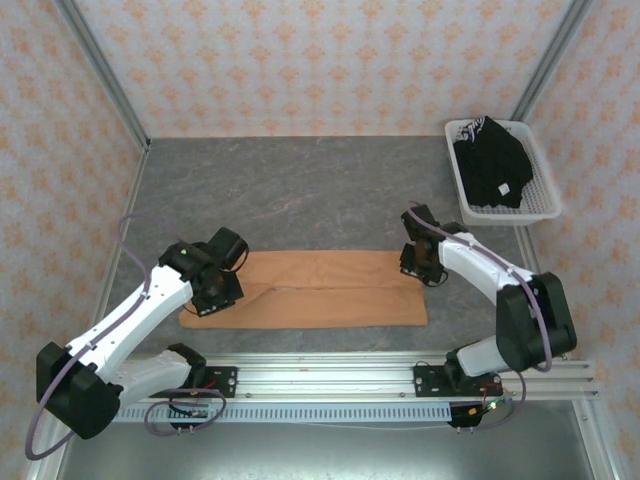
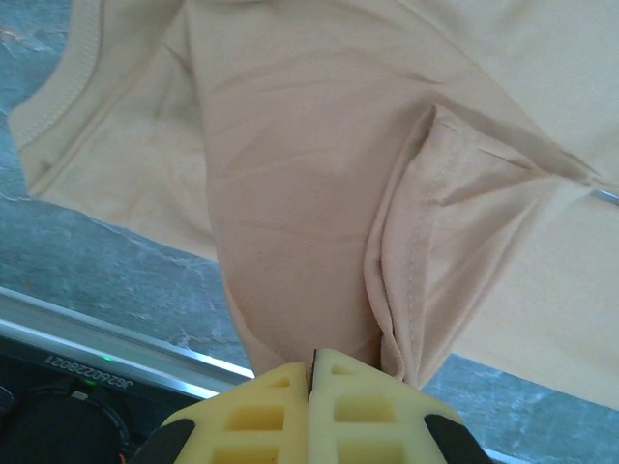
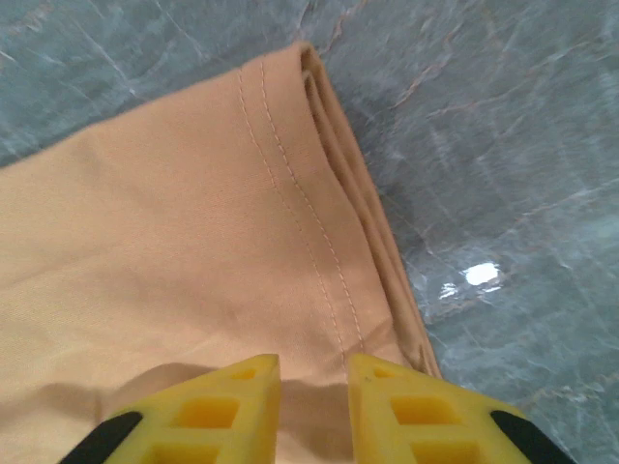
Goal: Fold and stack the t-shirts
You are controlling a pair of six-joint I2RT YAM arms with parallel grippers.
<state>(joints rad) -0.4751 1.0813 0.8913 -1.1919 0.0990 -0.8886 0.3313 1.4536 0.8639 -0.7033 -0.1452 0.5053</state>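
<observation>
The orange t-shirt lies folded into a long strip across the middle of the table. My left gripper is at its left end, shut on a pinch of the orange cloth, which draws up into the closed jaws; a sleeve fold hangs beside it. My right gripper hovers over the shirt's right end, near the stitched hem. Its jaws stand slightly apart with nothing between them. Black t-shirts lie bunched in the basket.
The white slatted basket stands at the back right corner of the grey marbled tabletop. An aluminium rail runs along the near edge, just in front of the shirt. Patterned walls enclose the table.
</observation>
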